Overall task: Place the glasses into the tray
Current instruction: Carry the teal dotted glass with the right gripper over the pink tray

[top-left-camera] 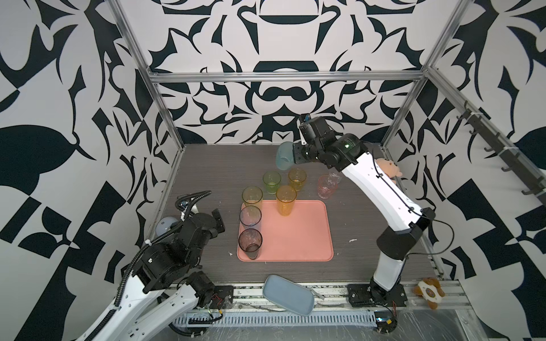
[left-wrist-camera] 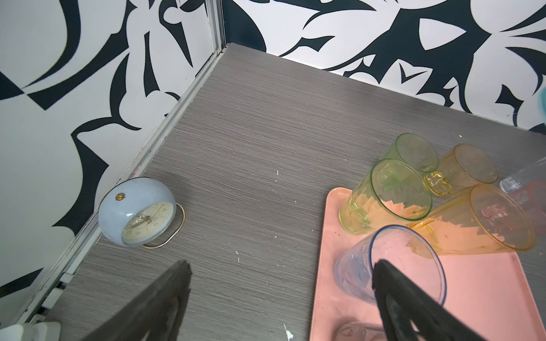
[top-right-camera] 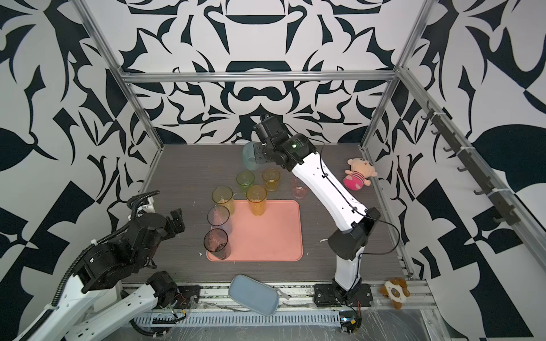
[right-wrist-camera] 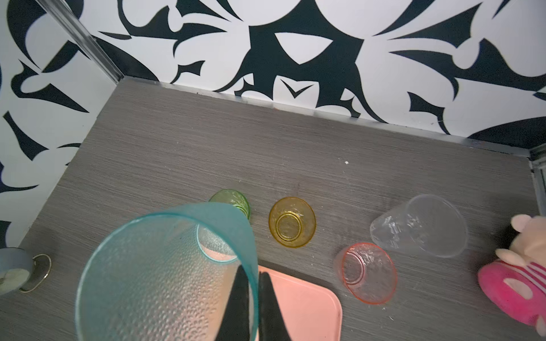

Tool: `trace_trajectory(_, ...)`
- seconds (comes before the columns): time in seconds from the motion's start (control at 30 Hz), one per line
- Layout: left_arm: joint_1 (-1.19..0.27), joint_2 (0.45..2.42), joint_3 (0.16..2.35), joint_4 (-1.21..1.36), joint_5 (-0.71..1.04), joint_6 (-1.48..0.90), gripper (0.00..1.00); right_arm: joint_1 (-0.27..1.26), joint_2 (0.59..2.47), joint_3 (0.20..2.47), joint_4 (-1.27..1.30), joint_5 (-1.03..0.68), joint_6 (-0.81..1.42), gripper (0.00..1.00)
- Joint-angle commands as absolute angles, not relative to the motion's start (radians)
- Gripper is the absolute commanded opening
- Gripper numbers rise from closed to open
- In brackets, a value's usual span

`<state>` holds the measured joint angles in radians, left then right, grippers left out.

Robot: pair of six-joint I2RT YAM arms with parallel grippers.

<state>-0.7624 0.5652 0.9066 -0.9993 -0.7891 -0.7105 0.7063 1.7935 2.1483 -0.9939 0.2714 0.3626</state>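
The salmon-pink tray lies mid-table. Along its left edge stand a yellow-green glass, a blue glass and a smoky grey glass. A tall orange glass stands at its far edge. Behind the tray, on the table, are a short green glass, an amber one, a pink one and a clear one. My right gripper is shut on the wall of a teal glass, held above the table beyond the tray. Left of the tray, my left gripper is open and empty.
A pale blue round clock sits by the left wall. A blue-grey dish leans over the front edge. A pink plush doll lies at the right wall. Another plush toy lies on the front rail.
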Motion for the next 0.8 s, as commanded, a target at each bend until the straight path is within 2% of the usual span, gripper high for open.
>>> trace_trajectory(0.0,-0.765,0.569,0.891,-1.019,-0.799,-0.727,1.0,0.699,1.675,2.049,-0.922,0.319,0.363,0.0)
trace_trajectory(0.27,-0.765,0.571,0.893,-1.017,-0.801,-0.727,1.0,0.66,1.494,1.824,-0.887,0.338,0.375,0.0)
trace_trajectory(0.77,-0.765,0.577,0.894,-1.019,-0.804,-0.725,1.0,0.646,1.298,1.487,-0.909,0.34,0.376,0.0)
